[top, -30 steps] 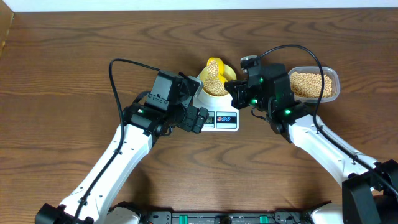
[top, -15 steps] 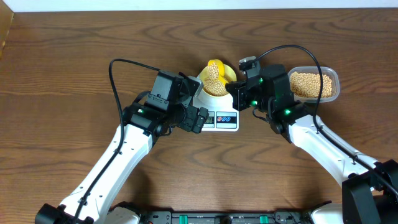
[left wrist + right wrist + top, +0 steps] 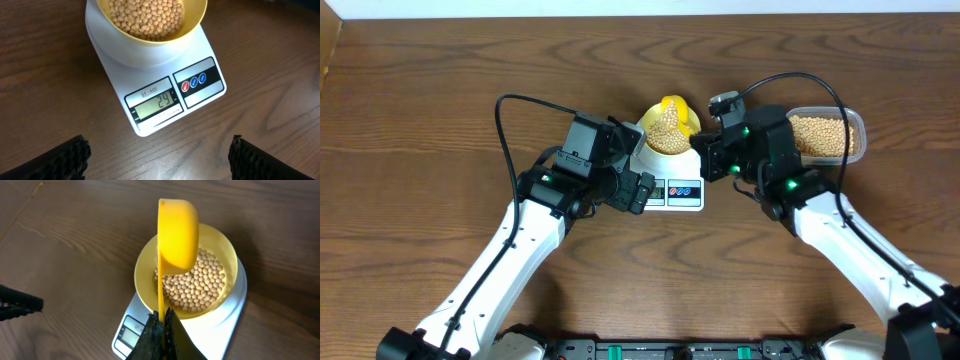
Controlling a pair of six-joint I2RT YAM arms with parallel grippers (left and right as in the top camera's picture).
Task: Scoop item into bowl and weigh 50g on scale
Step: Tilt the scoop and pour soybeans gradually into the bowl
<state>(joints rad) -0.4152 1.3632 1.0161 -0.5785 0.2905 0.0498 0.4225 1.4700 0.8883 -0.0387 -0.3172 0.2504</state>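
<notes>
Right end effector clamps the thin handle of a bright yellow scoop, its fingers closed narrow around it. The scoop is turned on edge with its cup above a pale yellow bowl. Whether the cup touches the rim cannot be told.

The setting is a dark brown wood-grain counter, with a pale strip along its far edge in the overhead view. Black cables loop over both white arms.

The bowl sits on the round platform of a white digital kitchen scale near the middle of the counter. It holds a layer of small beige soybeans. The scale's grey display reads 29, and red and blue buttons sit just beside it.

Left end effector hangs over the counter at the display end of the scale. Its two dark fingers are spread wide, holding and touching nothing.

On the right arm's side of the scale, well apart from it, stands a clear rectangular plastic tub filled with more of the same beans.
</notes>
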